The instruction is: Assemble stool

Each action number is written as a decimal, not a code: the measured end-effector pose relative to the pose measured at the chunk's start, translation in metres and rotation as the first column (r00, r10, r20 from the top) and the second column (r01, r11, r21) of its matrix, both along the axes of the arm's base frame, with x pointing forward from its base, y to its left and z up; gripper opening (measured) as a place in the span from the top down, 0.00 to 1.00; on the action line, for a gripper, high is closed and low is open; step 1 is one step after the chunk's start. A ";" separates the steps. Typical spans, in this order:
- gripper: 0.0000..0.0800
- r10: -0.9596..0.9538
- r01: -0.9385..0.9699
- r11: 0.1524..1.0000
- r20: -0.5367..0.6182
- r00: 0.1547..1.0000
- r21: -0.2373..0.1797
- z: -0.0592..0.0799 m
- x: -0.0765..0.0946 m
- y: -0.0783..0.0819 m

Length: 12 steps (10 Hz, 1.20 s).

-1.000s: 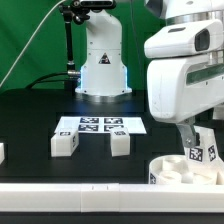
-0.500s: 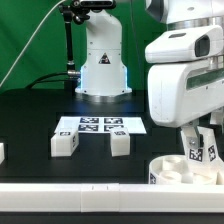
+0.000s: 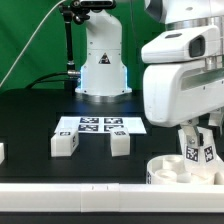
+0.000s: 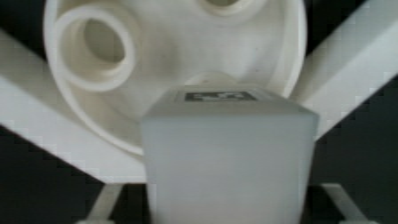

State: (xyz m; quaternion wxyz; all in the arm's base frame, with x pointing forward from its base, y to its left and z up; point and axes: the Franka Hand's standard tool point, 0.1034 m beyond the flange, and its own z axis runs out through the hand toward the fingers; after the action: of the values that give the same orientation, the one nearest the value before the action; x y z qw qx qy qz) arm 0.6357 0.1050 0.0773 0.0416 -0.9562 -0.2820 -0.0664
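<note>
The stool's round white seat [image 3: 170, 171] lies at the front of the exterior view's right. A tagged leg [image 3: 206, 153] stands upright on it. My gripper [image 3: 202, 146] reaches down from above with one finger on each side of that leg. In the wrist view the leg [image 4: 228, 150] fills the middle, with the seat [image 4: 160, 60] and its round holes beyond. The leg is pressed between the fingers [image 4: 107, 196], so my gripper [image 4: 221, 196] is closed around the leg.
Two loose legs [image 3: 65, 143] [image 3: 120, 143] lie mid-table in front of the marker board [image 3: 100, 125]. Another white part [image 3: 2, 152] pokes in at the exterior view's left edge. A long white rail [image 3: 70, 192] borders the front. The arm's base [image 3: 103, 65] stands behind.
The jaws have drawn in from wide open to close around the leg. Arm, leg and seat shifted slightly to the left.
</note>
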 end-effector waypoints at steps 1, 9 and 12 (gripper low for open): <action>0.58 -0.063 0.063 0.998 -0.008 0.998 0.006 0.000 0.000 0.000; 0.58 -0.767 0.774 0.629 -0.101 0.633 0.074 0.001 0.003 -0.003; 0.58 -0.878 0.889 0.452 -0.137 0.459 0.077 0.001 0.004 -0.005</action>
State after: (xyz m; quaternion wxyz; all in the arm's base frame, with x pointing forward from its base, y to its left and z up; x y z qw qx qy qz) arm 0.6396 0.1003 0.0787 0.0776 -0.9600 0.2622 -0.0604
